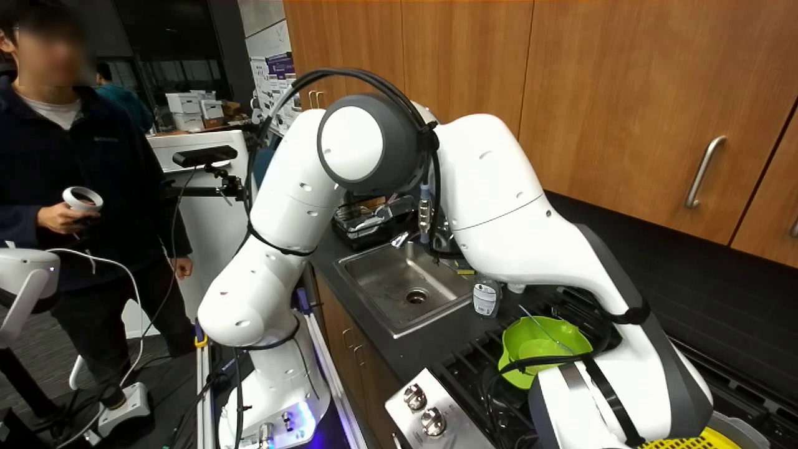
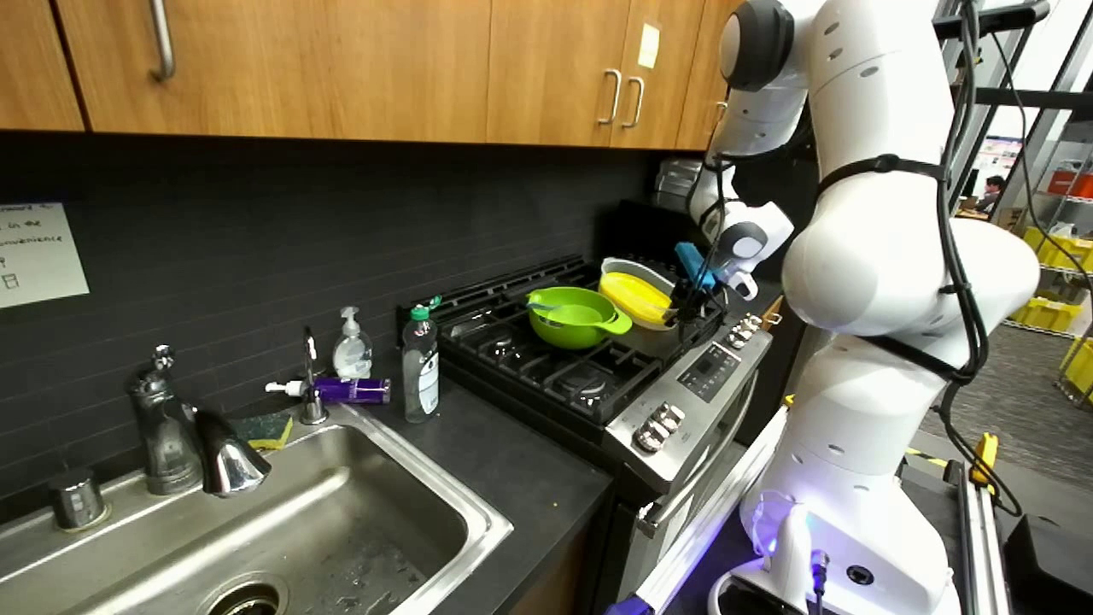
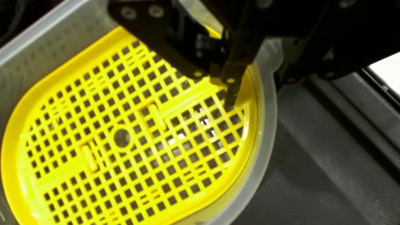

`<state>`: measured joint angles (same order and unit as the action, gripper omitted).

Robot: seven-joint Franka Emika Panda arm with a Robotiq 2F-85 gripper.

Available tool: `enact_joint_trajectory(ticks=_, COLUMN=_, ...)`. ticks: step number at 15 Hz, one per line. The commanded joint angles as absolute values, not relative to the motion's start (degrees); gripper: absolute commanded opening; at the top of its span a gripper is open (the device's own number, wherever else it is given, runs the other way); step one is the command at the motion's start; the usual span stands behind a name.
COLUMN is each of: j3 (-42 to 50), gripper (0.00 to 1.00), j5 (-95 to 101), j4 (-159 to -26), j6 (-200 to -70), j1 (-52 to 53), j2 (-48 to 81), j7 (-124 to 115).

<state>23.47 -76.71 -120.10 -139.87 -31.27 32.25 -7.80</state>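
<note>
In the wrist view my gripper straddles the end wall of a translucent grey tub with a yellow perforated basket nested in it. One finger is down inside the basket, and yellow wall shows beside it. The other is outside the tub rim, its tip hidden. The fingers stand apart; firm contact is not visible. In an exterior view the gripper is at the near end of the tub and basket on the stove. Another exterior view shows part of the basket; the gripper is hidden there.
A green bowl with a utensil sits on the stove grates beside the tub; it also shows in an exterior view. A sink, a faucet and bottles stand nearby. Wooden cabinets overhang. A person stands behind.
</note>
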Motion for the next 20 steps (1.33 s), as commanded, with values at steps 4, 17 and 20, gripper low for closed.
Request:
enact_joint_trajectory(ticks=4, j3=23.7, gripper=0.05, j5=-75.8, j4=-120.7, j6=-143.4, j1=-27.9, j2=30.9, j7=-8.8)
enact_joint_trajectory(ticks=17, j3=21.8, gripper=0.05, j5=-76.3, j4=-127.8, j6=-165.7, j1=-17.8, j2=23.8, j7=-3.7)
enact_joint_trajectory(ticks=20, j3=21.8, gripper=0.05, j5=-76.2, j4=-129.3, j6=-167.5, j1=-16.0, j2=22.4, j7=-2.3)
